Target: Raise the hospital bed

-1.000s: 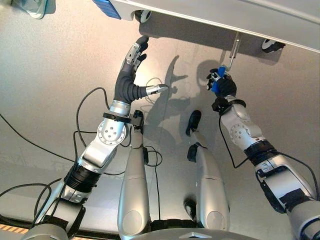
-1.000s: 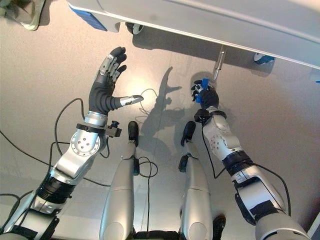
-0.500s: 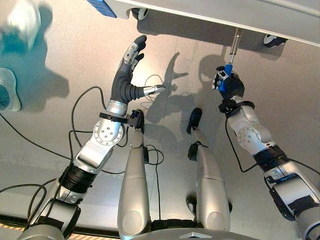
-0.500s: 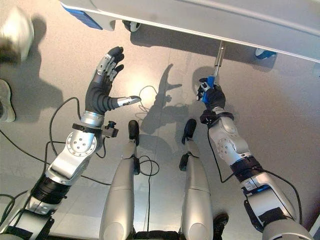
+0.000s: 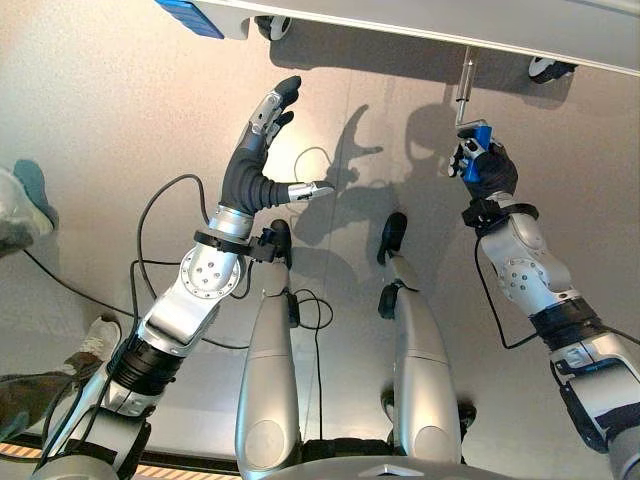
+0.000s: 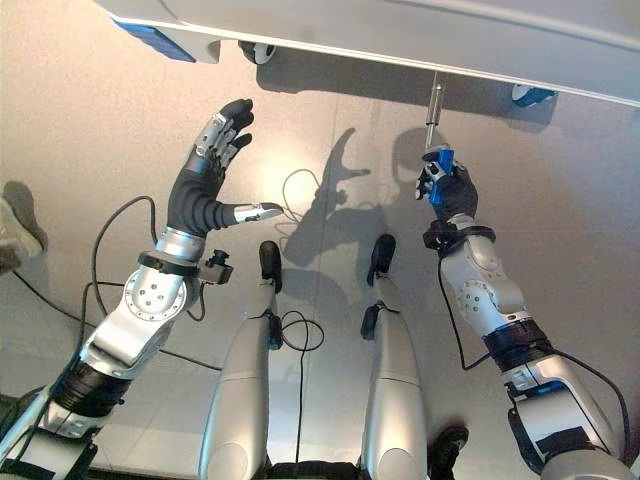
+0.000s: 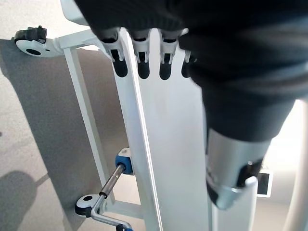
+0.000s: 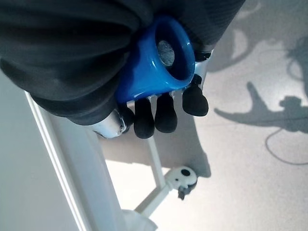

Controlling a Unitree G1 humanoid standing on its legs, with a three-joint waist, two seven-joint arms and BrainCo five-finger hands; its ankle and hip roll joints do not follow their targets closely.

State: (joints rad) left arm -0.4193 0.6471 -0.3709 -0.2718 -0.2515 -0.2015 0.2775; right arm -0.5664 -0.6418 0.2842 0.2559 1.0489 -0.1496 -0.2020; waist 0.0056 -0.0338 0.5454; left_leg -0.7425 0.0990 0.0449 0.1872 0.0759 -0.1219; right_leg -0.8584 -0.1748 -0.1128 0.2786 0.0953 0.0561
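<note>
1. We clamp the right hand (image 6: 452, 195) round the blue crank handle (image 8: 154, 65), below the bed frame (image 5: 420, 20).
2. We hold the left hand (image 5: 262, 135) open, fingers straight, near the frame.
3. We see no legible writing.

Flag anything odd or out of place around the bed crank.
Nothing looks damaged or askew. The right hand is curled round the blue crank handle under the bed; the left hand is open, held up in the air. A person's shoes stand on the floor close by the robot's left side.
</note>
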